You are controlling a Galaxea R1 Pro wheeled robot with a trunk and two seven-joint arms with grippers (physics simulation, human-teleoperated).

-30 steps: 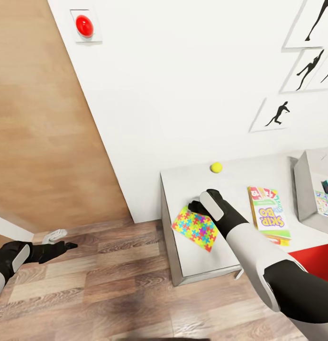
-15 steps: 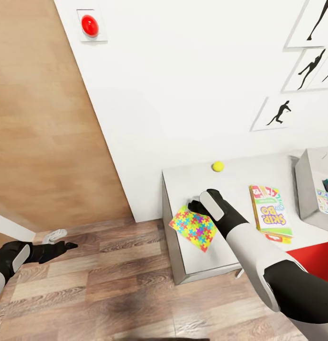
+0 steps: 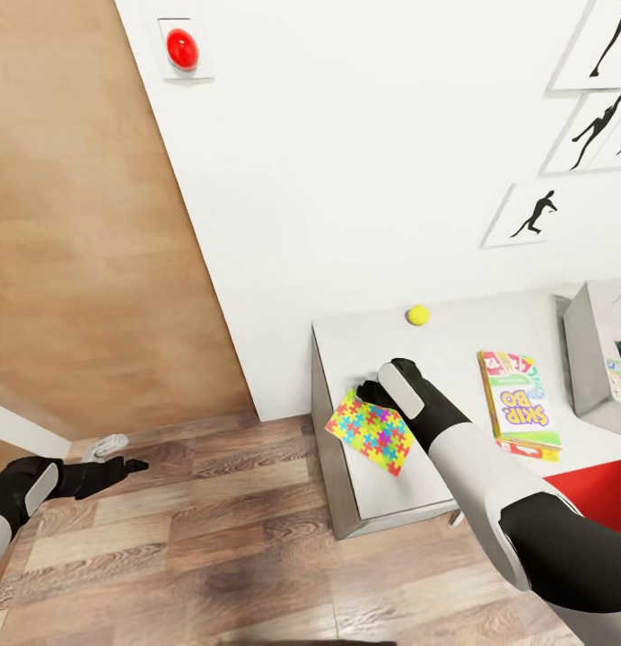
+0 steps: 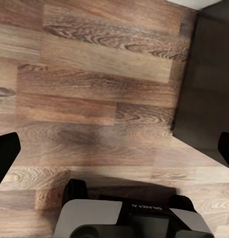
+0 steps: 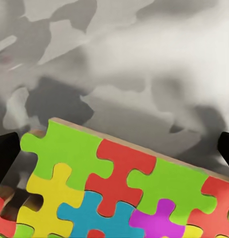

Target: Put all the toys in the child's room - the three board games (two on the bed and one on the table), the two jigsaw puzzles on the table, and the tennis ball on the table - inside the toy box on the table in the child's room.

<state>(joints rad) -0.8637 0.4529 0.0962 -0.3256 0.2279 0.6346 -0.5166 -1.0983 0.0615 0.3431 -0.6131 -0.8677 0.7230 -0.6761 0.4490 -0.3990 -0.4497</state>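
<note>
A jigsaw puzzle [image 3: 375, 431] of bright interlocking pieces lies flat at the table's [image 3: 454, 345] left end, one corner reaching the table's left edge. My right gripper [image 3: 368, 392] is low over the puzzle's far corner. In the right wrist view its dark fingertips [image 5: 5, 153] stand wide apart, open, with the puzzle [image 5: 119, 188] between them. The tennis ball [image 3: 418, 315] rests near the wall. A SKIP-BO board game [image 3: 519, 402] lies to the right. The toy box [image 3: 590, 359] is at the far right with colourful boxes inside. My left gripper [image 3: 122, 466] hangs open over the floor [image 4: 104, 99].
A red chair [image 3: 598, 493] sits at the table's front right. The white wall behind carries black silhouette pictures [image 3: 535, 215] and a red round button [image 3: 180, 48]. A wooden door panel [image 3: 86, 251] stands at the left, wood-plank floor below it.
The view has shifted slightly to the left. The puzzle has slid with my right gripper a little toward the table's left edge. The left arm is unchanged.
</note>
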